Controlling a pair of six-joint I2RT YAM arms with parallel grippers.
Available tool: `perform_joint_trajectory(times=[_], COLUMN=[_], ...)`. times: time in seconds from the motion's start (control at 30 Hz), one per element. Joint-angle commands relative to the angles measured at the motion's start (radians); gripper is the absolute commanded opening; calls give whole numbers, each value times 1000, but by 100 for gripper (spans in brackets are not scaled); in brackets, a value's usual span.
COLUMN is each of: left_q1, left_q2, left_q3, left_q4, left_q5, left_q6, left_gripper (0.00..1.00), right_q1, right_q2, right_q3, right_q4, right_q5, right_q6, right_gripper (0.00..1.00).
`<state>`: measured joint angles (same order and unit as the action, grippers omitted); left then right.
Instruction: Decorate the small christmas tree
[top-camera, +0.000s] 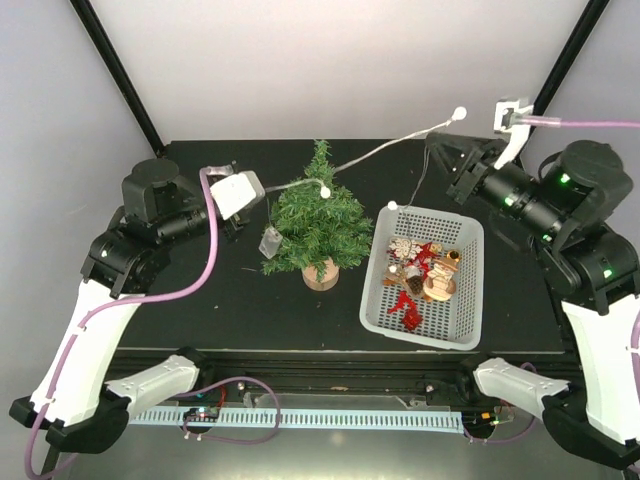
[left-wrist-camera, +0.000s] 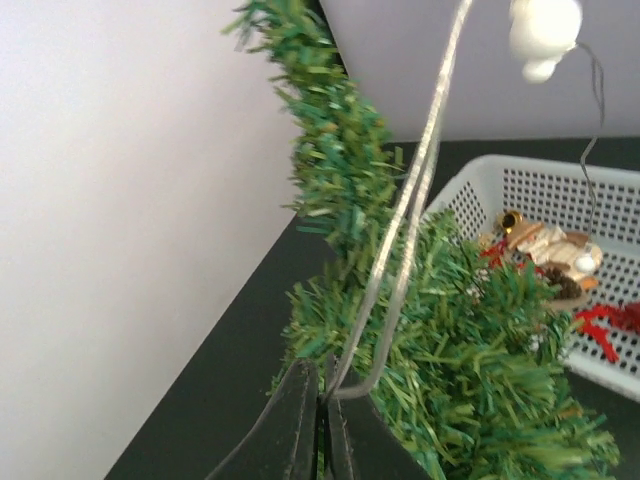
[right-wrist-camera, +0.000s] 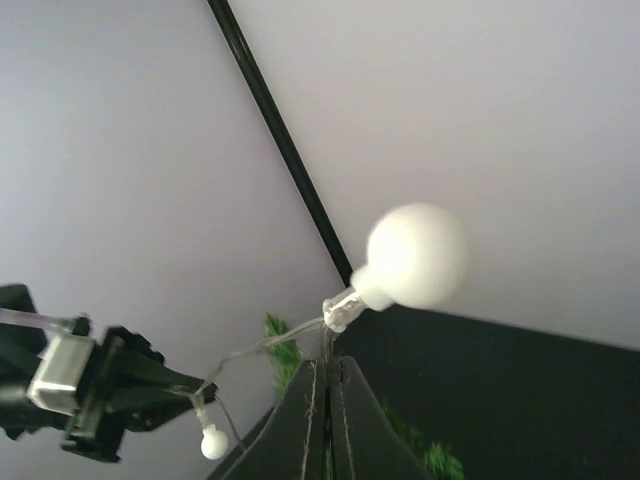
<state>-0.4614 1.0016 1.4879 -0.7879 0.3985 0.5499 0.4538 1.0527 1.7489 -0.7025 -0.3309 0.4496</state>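
Left claw (left-wrist-camera: 322, 432), right claw (right-wrist-camera: 328, 412) each clamped on light string (right-wrist-camera: 415, 255), faint across small christmas tree (top-camera: 318, 225)

Black matte surface (top-camera: 200, 320), rectangular, spans middle of top view. Tree (top-camera: 320, 215) upright near centre, round wooden base (top-camera: 320, 276) flat on surface. White basket (top-camera: 374, 300) just right of tree, apart from base, flat on surface; long side runs near-far, slightly skewed. Small clear box (top-camera: 270, 241) of light string (top-camera: 380, 150) just left of tree; resting or hanging, cannot tell.
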Motion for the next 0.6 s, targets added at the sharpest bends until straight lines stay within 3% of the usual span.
perform_joint_trajectory(times=[0.0,0.3,0.57], left_q1=[84,174,220], left_q2=[29,113,159], left_q3=[-12,-13,-9], left_q4=[118,188,240], left_q5=[157,327,414], left_q6=[-128,-270,-350], left_gripper=[1,2,2], right_q1=[5,5,5], right_q2=[41,203,279], right_q3=[123,330,339], right_q4=[64,72,115], right_q5=[29,40,65], right_q6=[6,17,18], right_gripper=[1,1,1])
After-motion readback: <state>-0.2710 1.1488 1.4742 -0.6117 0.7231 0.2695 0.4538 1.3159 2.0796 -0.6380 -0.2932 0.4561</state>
